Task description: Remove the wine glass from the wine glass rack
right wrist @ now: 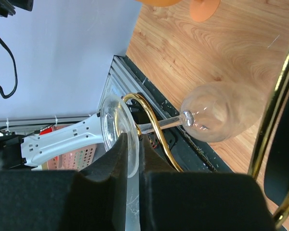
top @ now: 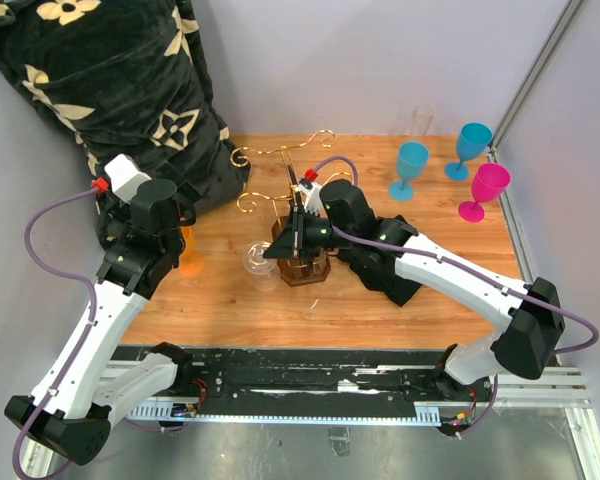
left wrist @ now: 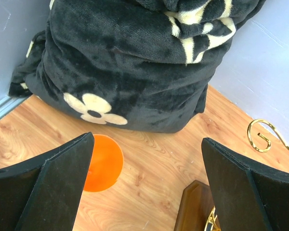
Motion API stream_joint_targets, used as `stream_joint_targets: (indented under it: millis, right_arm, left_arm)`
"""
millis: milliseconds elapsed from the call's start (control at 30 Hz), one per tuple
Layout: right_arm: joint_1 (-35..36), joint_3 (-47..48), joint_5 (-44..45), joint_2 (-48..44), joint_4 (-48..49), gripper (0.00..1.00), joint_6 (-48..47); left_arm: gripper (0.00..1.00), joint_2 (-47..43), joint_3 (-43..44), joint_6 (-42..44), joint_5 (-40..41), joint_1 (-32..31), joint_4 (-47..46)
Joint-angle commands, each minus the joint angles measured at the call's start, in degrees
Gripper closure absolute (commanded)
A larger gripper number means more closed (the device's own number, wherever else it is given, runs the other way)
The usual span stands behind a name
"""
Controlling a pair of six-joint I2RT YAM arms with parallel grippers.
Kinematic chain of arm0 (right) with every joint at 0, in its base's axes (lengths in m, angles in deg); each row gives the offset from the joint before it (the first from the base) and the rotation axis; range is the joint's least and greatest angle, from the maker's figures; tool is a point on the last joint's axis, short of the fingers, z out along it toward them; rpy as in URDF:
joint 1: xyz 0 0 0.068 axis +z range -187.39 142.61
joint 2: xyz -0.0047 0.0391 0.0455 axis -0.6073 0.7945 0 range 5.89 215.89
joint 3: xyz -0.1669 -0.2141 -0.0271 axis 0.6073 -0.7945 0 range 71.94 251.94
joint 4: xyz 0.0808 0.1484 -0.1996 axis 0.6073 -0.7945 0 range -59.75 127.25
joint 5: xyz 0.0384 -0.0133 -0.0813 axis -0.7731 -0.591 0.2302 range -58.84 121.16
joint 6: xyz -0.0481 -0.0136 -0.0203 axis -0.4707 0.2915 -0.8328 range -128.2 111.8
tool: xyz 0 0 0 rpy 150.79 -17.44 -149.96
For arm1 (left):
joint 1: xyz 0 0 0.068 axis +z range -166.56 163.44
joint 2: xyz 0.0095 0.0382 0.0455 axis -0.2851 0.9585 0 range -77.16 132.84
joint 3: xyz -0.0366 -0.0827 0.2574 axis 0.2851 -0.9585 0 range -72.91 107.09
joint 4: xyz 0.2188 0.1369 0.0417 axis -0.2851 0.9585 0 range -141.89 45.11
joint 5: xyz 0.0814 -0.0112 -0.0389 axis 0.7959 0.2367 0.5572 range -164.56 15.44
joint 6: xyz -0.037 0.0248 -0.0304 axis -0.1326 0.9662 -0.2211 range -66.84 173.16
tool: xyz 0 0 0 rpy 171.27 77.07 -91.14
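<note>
The gold wire wine glass rack (top: pixel 298 190) stands on its dark wooden base (top: pixel 305 268) mid-table. A clear wine glass (top: pixel 259 262) hangs from a lower arm on its left side. In the right wrist view the glass's stem (right wrist: pixel 160 125) lies in the gold curl (right wrist: pixel 154 126), with the bowl (right wrist: pixel 221 118) over the wood. My right gripper (right wrist: pixel 133 144) is shut on the glass's round foot (right wrist: pixel 113 126); it reaches the rack from the right (top: pixel 293 240). My left gripper (left wrist: pixel 147 185) is open and empty above the table, left of the rack base (left wrist: pixel 195 207).
An orange plastic glass (left wrist: pixel 102 163) (top: pixel 191 252) stands under my left gripper. A black flowered blanket (top: pixel 110 90) fills the back left corner. Two blue glasses (top: pixel 412 166) (top: pixel 471 147) and a pink glass (top: pixel 486 190) stand at the back right.
</note>
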Motion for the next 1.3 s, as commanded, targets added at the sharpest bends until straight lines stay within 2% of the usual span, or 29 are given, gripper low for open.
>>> stream_joint_targets:
  millis: [0, 500, 700, 1100, 1267]
  right_arm:
    - [0.4, 1.7, 0.93, -2.29, 2.21, 0.98, 0.18]
    - [0.11, 6.82, -5.08, 3.95, 8.04, 0.99, 3.21]
    - [-0.79, 7.66, -3.1, 5.17, 8.91, 0.99, 2.21]
    - [-3.83, 4.81, 0.94, -3.19, 4.18, 0.99, -0.69]
    - [-3.74, 2.15, -0.78, -7.45, 1.73, 0.99, -1.28]
  left_arm:
    - [0.0, -0.14, 2.03, 0.45, 0.6, -0.32, 0.44]
    - [0.0, -1.58, 2.06, 0.91, 0.85, -0.33, 2.24]
    - [0.0, -1.76, 2.34, 1.43, 0.86, -0.32, 2.46]
    - [0.0, -1.87, 1.73, 0.98, -0.86, -0.32, 1.91]
    - [0.0, -1.72, 1.38, 1.27, -1.08, -0.32, 1.9]
